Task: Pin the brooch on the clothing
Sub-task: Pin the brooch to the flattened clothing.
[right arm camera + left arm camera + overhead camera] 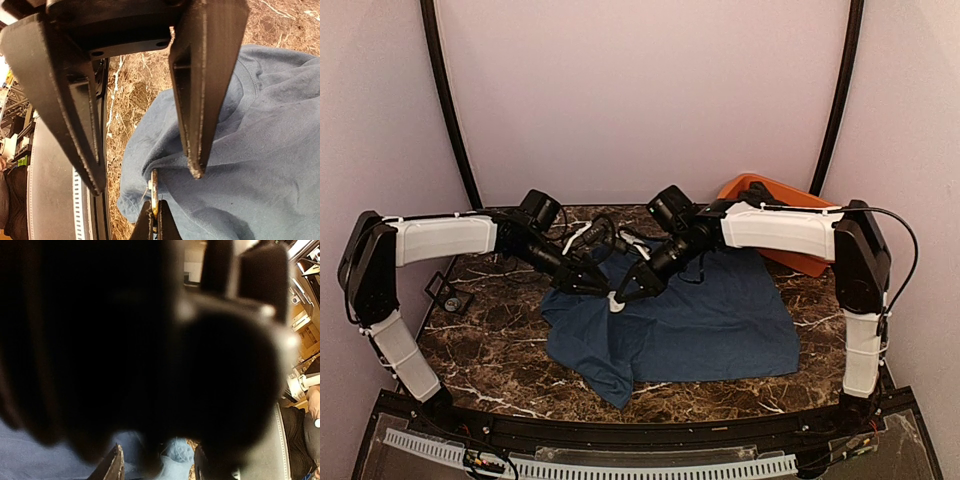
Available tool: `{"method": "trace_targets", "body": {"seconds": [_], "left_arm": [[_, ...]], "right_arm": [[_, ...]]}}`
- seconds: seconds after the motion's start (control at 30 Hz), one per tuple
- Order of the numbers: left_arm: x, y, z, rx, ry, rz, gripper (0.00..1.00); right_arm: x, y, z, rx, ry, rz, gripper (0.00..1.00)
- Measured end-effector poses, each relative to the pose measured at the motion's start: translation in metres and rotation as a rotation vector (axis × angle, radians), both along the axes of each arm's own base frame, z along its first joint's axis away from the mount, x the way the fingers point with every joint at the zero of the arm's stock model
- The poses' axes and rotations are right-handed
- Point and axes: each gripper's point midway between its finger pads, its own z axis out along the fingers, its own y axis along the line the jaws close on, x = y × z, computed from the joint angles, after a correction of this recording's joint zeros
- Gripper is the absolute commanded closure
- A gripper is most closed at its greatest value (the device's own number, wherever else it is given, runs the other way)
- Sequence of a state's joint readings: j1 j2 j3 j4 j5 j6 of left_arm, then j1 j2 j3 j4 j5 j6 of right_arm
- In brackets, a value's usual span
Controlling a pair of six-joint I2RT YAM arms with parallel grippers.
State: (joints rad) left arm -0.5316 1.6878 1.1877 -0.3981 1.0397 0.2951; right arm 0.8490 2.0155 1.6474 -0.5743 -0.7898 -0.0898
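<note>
1. Right wrist view is showing you the right gripper [155, 222] pressing its two slim black fingertips tightly together on a small, thin, pale-metal brooch [154, 186], which is standing edge-on just past them.
2. You are seeing the brooch sitting right at a fold of the large dark navy-blue soft T-shirt [260, 150].
3. The left gripper [146, 180] is filling the top of that view, its broad black fingers [192, 100] standing partly apart and gripping nothing. One tip is hanging just beside the brooch, and you cannot tell whether it is touching the fabric.
4. Left wrist view is giving you mostly dark blur, with blue cloth showing between its own fingertips.
5. From the top, the T-shirt is lying rumpled on the dark brown marble table [500, 350]. Both grippers are meeting over its left part, and its far right corner is lying near the orange plastic tub [806, 262].
</note>
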Motion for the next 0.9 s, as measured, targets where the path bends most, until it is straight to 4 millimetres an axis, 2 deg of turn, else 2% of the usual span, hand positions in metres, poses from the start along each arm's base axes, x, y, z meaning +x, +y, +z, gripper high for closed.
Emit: {"method": "trace_targets", "body": {"seconds": [0.5, 0.63, 0.9], "left_arm": [[0.002, -0.006, -0.008, -0.009, 0.044, -0.031, 0.63], [0.002, -0.006, -0.010, -0.007, 0.043, -0.036, 0.57], [0.005, -0.010, -0.011, -0.019, 0.028, -0.030, 0.54]], "right_arm": [[-0.003, -0.008, -0.002, -0.019, 0.043, 0.006, 1.00], [-0.007, -0.009, -0.001, -0.017, 0.064, 0.019, 1.00], [-0.015, -0.009, 0.002, 0.009, 0.085, 0.057, 1.00]]}}
